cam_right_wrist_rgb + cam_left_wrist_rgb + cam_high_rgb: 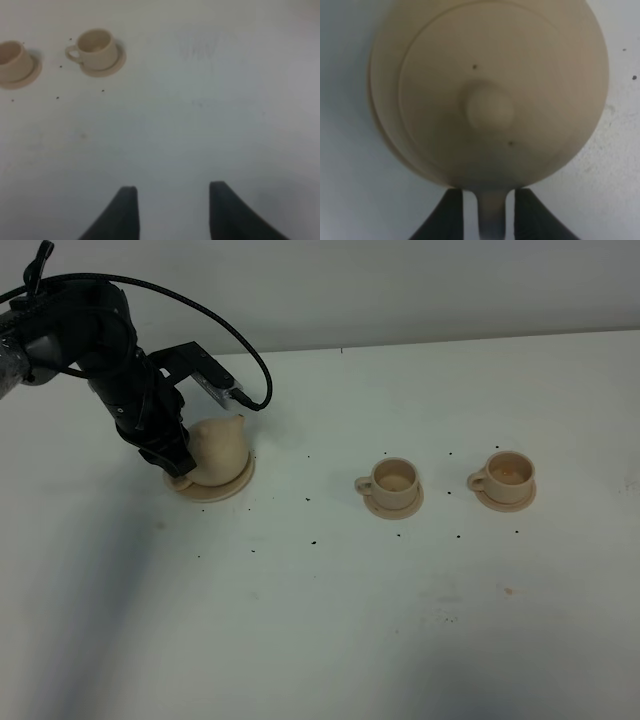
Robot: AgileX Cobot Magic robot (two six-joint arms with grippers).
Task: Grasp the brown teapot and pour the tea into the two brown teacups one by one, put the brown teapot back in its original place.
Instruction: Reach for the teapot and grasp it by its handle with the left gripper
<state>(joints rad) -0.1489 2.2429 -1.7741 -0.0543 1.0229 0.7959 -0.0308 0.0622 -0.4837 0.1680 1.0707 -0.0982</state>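
Observation:
The brown teapot [220,448] stands on its wide saucer plate [216,488] at the left of the white table. My left gripper [181,466] is down at the pot's handle. In the left wrist view the teapot's lid and knob [487,105] fill the frame, and my left gripper [490,216] straddles the handle with a thin gap on each side, open. The two brown teacups [395,477] [510,470] stand upright on their small saucers at the middle right. They also show in the right wrist view [95,44] [10,57]. My right gripper [170,212] is open and empty above bare table.
Small dark specks are scattered on the table [320,620] around the plate and the cups. A black cable [200,315] arcs over the left arm behind the teapot. The right arm is out of the exterior high view.

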